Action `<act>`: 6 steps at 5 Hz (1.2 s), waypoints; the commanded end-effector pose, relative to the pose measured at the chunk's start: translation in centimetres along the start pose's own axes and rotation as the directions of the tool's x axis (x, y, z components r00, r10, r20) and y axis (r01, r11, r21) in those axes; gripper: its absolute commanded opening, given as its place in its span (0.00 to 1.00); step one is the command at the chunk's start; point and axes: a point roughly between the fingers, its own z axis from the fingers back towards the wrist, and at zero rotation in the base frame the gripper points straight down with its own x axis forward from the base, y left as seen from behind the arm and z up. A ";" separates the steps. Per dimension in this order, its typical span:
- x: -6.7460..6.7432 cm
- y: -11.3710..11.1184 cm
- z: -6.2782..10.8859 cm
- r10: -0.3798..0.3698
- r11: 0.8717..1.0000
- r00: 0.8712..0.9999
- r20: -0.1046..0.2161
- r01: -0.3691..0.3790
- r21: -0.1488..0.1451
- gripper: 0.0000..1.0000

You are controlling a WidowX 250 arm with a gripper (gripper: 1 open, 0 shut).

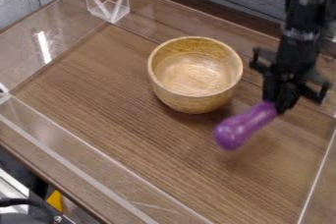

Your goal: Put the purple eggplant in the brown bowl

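1. Standing at the far left corner of the table, a small clear plastic stand [105,2] with a V-shaped fold was seen, well apart from everything else.
2. A wood-grain tabletop [92,100] was seen under all the objects, with bright reflections along its left edge.
3. A round light-brown wooden bowl with a thick rim [197,72] was placed near the middle of the table, upright and with nothing visible inside it.
4. A small glossy purple oblong toy eggplant [243,127] was seen just right of the bowl and slightly nearer the camera, tilted with its upper end toward the right and its lower rounded end toward the left.
5. The eggplant appeared to be raised off the tabletop, with a faint shadow seen beneath it; it was outside the bowl and not touching the rim.
6. The upper end of the eggplant was clamped between the fingers of a black gripper [284,100], which was pointed straight down.
7. The jaws were drawn in close on that end of the eggplant.
8. The dark robot arm [308,17] was seen rising from the gripper to the top right edge of the view.
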 end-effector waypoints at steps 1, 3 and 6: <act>0.3 2.8 5.7 0.055 0.998 0.993 0.102 -0.057 0.017 0.00; -0.9 9.9 5.5 0.067 0.995 0.990 0.125 -0.075 0.060 0.00; -1.0 9.7 5.6 0.015 0.997 0.990 0.137 -0.026 0.076 0.00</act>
